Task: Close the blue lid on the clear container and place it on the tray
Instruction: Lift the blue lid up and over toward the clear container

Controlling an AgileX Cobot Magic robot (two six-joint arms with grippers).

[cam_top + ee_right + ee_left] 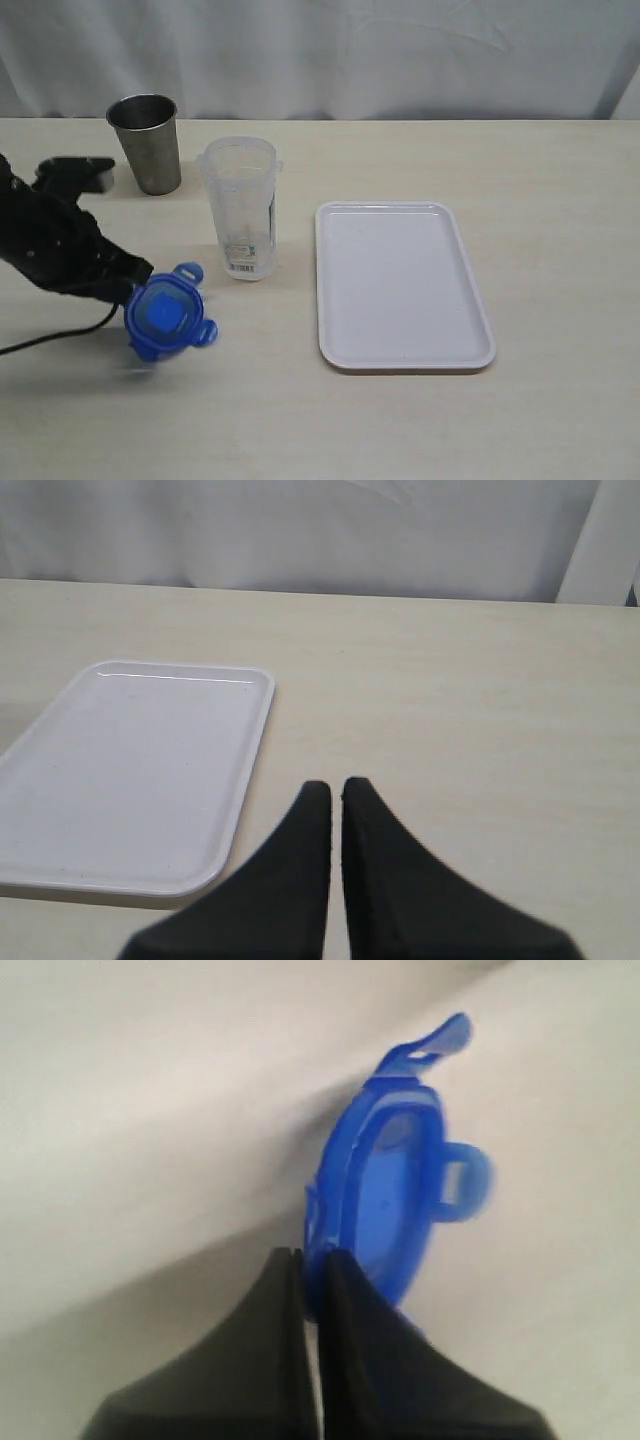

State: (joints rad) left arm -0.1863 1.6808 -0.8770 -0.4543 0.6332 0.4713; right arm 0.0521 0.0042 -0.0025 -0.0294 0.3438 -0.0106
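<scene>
The blue lid [165, 318] hangs tilted just above the table at the front left, its flaps sticking out. My left gripper [133, 283] is shut on its edge, and in the left wrist view the lid [395, 1190] stands edge-on between the black fingertips [345, 1270] of that gripper [313, 1260]. The clear container [241, 208] stands upright and uncovered behind the lid, a white label near its base. The white tray [400, 285] lies flat to the right of it, with nothing on it. My right gripper [331, 792] is shut on nothing, over bare table beside the tray [130, 770].
A grey metal cup [146, 142] stands at the back left, behind the left arm. A black cable [50, 338] trails across the table from the left arm. A white curtain [320, 55] closes off the far table edge.
</scene>
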